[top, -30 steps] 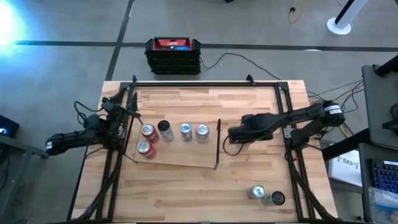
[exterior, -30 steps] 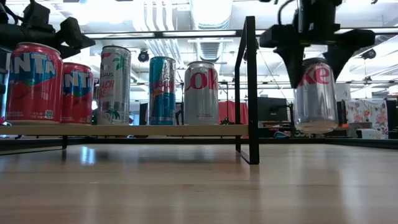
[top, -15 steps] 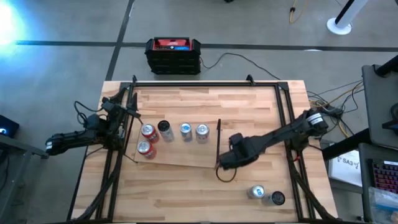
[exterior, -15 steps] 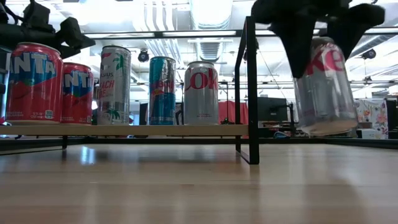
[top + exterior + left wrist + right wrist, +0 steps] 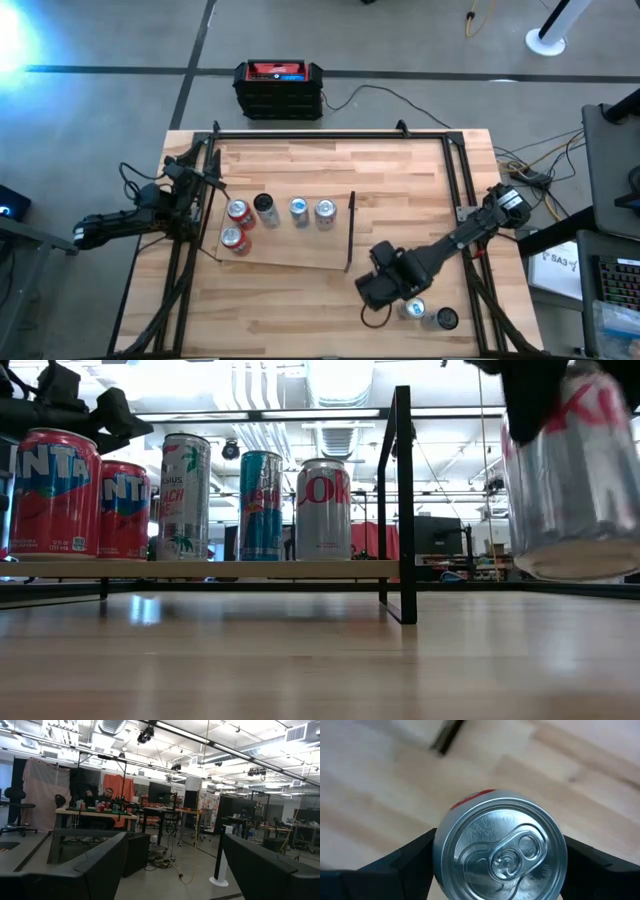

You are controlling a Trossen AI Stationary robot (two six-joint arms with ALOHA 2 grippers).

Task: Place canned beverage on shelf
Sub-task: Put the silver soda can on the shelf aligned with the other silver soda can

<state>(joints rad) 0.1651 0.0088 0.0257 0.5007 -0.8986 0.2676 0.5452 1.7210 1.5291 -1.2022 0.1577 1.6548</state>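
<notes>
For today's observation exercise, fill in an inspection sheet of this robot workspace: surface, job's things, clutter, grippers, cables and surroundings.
Surface: plank tabletop, bare around the shelf.
Job's things: shelf carries five upright cans; a silver can hangs clear of the tabletop, beyond the shelf's black bar.
Clutter: two more cans near the table's front right corner.
Grippers: right gripper shut on the silver can; left gripper waits above the table's left side.
Cables: black cord on the floor from a red and black box.
Surroundings: desks, monitors, a seated person.
</notes>
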